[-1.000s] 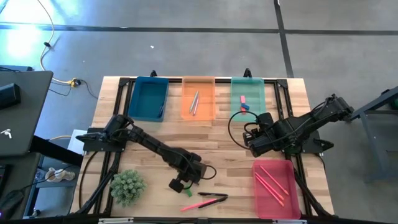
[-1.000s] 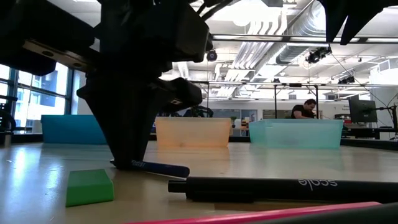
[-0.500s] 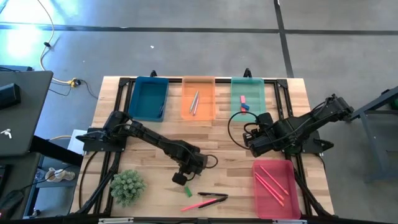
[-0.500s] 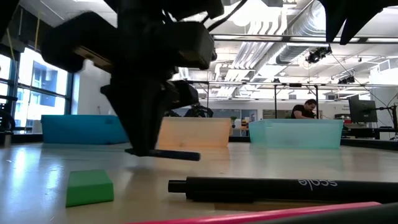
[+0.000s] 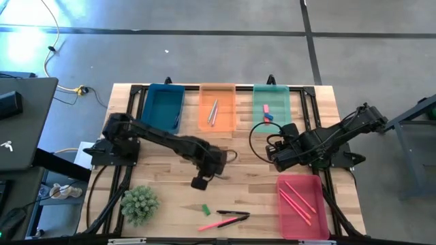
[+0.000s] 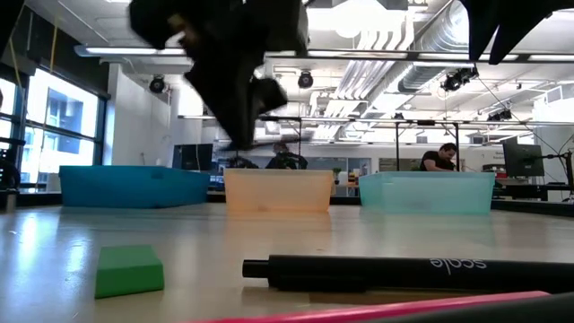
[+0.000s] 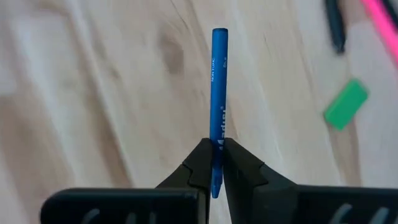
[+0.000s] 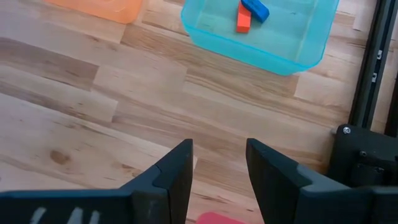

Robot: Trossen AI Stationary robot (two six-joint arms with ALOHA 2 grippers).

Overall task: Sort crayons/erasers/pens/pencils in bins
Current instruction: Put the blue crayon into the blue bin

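Note:
My left gripper (image 5: 199, 182) hangs over the table's middle, shut on a blue crayon (image 7: 217, 93). Below it, near the front edge, lie a green eraser (image 5: 205, 209), a black pen (image 5: 231, 214) and a pink stick (image 5: 221, 222). The blue bin (image 5: 163, 107), orange bin (image 5: 217, 107) and teal-green bin (image 5: 270, 105) stand along the far edge. The red-pink bin (image 5: 298, 206) stands at the near right. My right gripper (image 8: 217, 162) is open and holds nothing, above bare wood between the teal-green and red-pink bins. My left gripper pinches the blue crayon between its two fingers near one end (image 7: 216, 152). The fingers come from above, slanting down. The rest of the crayon sticks out past the fingertips. It is lifted clear of the table.
A red-orange eraser (image 8: 243, 20) and a blue eraser (image 8: 255, 9) lie in the teal-green bin. Silvery sticks (image 5: 212, 112) lie in the orange bin and pink sticks (image 5: 298, 201) in the red-pink bin. A small green plant (image 5: 139, 204) stands at the near left.
My left gripper has risen and gone toward the far edge, staying shut on the blue crayon. The crayon, which lay on the table a second ago, now hangs clear above it. The eraser, pen and pink stick have stayed where they were.

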